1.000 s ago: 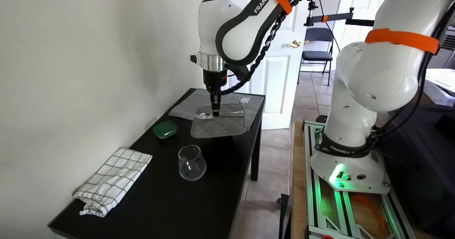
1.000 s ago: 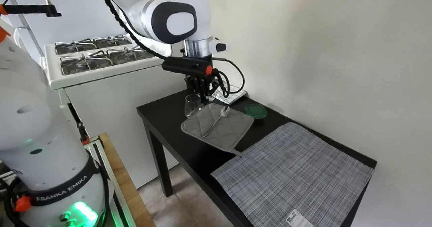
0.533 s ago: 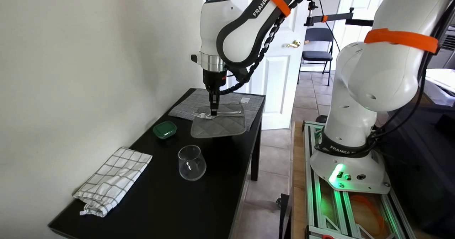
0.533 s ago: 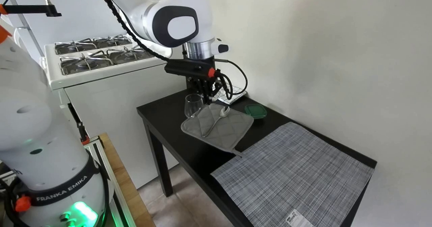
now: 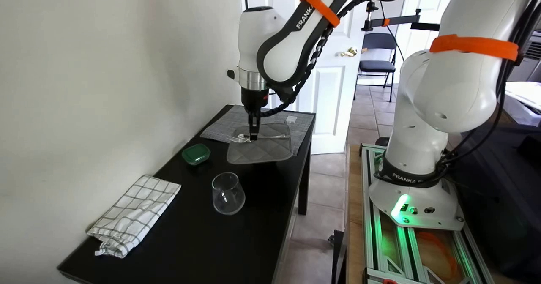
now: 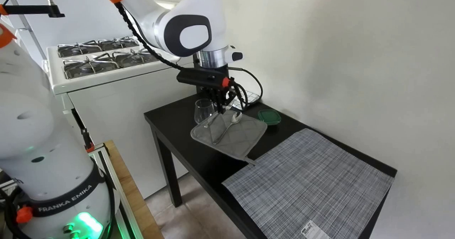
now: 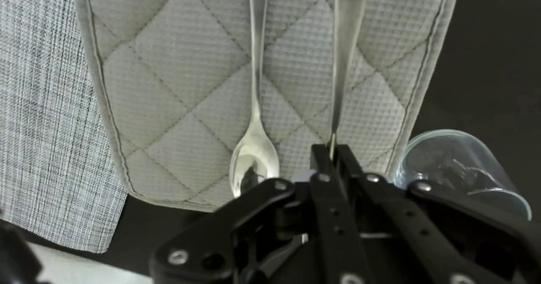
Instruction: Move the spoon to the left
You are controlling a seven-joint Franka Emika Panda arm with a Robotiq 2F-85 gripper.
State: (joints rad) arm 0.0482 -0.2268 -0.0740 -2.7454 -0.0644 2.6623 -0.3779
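Tool tight on slim metal utensil, glossy spoon alongside, quilted pad beneath.

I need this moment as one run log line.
black hand: shut on silver metal fork | silver metal spoon: not held, lying on gray quilted fabric potholder | spoon move: not underway

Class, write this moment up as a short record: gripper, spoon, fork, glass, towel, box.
Gripper: closed on the fork
Spoon: lying on the gray pad, not held
Fork: cannot tell whether it touches the pad
Glass: upright on the black table, off the pad
Towel: checked, folded, on the table
Box: green, on the table
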